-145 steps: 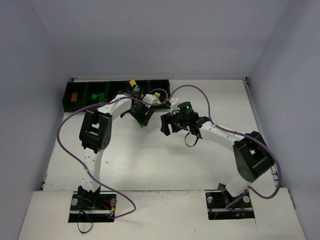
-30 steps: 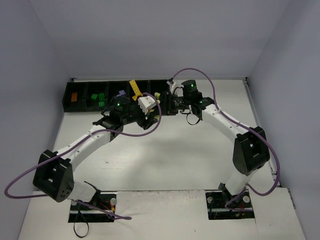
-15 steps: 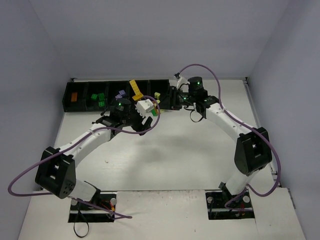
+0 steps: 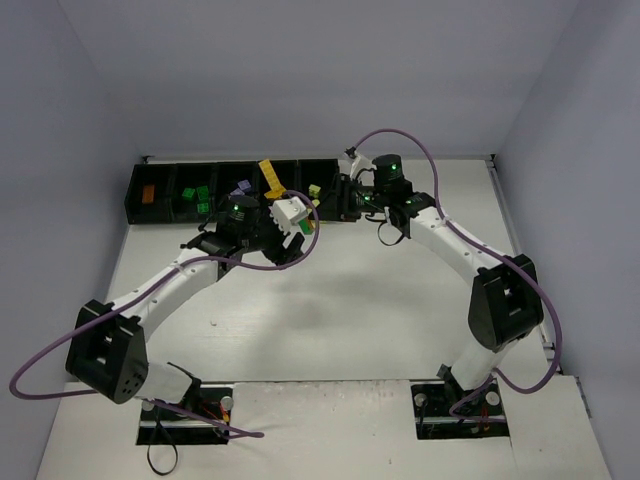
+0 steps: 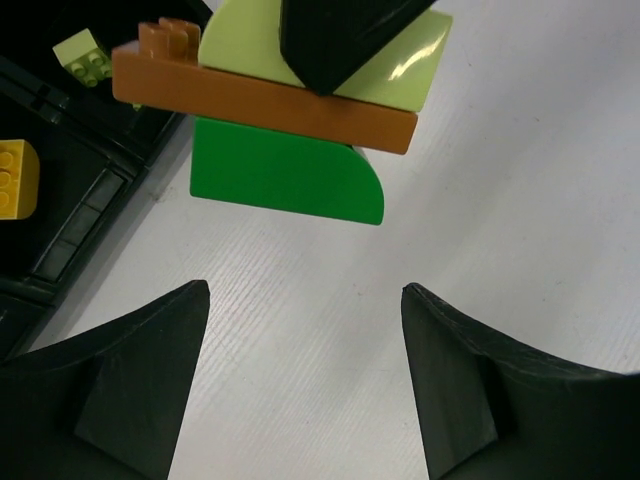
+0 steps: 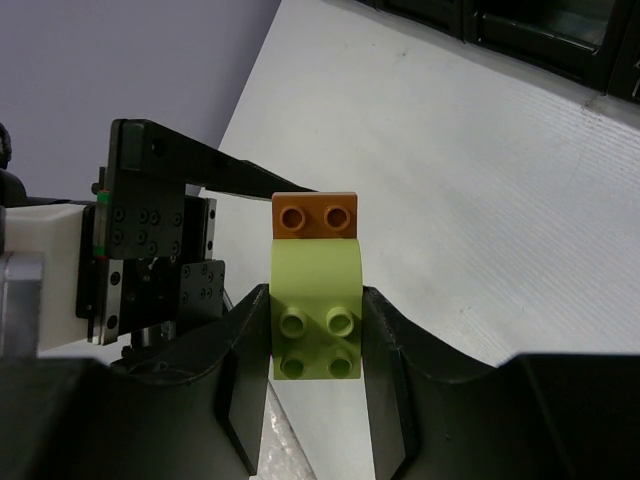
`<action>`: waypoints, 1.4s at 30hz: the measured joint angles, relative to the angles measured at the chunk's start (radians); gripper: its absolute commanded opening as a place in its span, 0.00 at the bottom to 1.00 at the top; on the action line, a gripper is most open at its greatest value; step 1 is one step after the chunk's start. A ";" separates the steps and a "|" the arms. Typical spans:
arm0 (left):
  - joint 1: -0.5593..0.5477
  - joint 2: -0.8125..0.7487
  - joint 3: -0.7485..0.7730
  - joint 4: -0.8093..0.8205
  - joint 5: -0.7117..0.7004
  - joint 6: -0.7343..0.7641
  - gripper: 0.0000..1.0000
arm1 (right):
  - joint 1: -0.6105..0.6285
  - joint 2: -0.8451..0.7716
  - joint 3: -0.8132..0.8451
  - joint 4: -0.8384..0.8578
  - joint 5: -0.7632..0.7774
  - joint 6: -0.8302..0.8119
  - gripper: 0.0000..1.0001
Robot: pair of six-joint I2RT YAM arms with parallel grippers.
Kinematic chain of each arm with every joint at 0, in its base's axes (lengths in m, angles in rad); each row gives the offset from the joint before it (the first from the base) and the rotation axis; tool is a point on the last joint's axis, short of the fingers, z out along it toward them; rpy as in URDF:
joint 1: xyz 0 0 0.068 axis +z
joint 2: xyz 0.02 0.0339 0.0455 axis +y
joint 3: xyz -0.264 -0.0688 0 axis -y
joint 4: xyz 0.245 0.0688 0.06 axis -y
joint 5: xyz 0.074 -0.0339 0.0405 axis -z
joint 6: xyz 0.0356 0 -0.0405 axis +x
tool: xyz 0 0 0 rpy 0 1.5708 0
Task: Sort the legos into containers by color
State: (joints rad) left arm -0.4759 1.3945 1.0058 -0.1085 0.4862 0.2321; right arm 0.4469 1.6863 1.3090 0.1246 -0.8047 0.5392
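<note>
the top view looks down from above and behind on the whole table (image 4: pixel 400 300), while the two wrist views sit close, facing each other across the same stacked bricks (image 5: pixel 280 105) beside the bins (image 5: pixel 60 200).

Five joined black bins (image 4: pixel 134 195) stand in a row, holding from the left an orange-brown brick (image 4: pixel 147 192), green bricks (image 4: pixel 196 197), lilac bricks (image 4: pixel 240 187), a tilted yellow brick (image 4: pixel 268 175) and a lime brick (image 4: pixel 313 190). Near them hangs a stack: curved lime piece (image 5: pixel 400 60), orange-brown plate (image 5: pixel 260 100), curved green piece (image 5: pixel 280 175). The right gripper (image 6: pixel 315 345) clamps the lime piece.
</note>
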 measured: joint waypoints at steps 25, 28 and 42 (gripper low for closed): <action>-0.001 -0.034 0.051 0.061 0.102 0.057 0.72 | 0.059 0.000 0.000 0.000 -0.042 -0.001 0.00; -0.001 -0.037 0.051 0.061 0.109 0.057 0.72 | 0.061 0.000 0.000 0.000 -0.042 -0.002 0.00; -0.001 -0.036 0.056 0.061 0.116 0.053 0.62 | 0.065 0.000 0.000 0.000 -0.047 -0.006 0.00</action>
State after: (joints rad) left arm -0.4767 1.3582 1.0622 -0.0479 0.6022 0.2848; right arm 0.5121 1.6867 1.3090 0.1242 -0.8516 0.5335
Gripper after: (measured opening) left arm 0.632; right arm 0.331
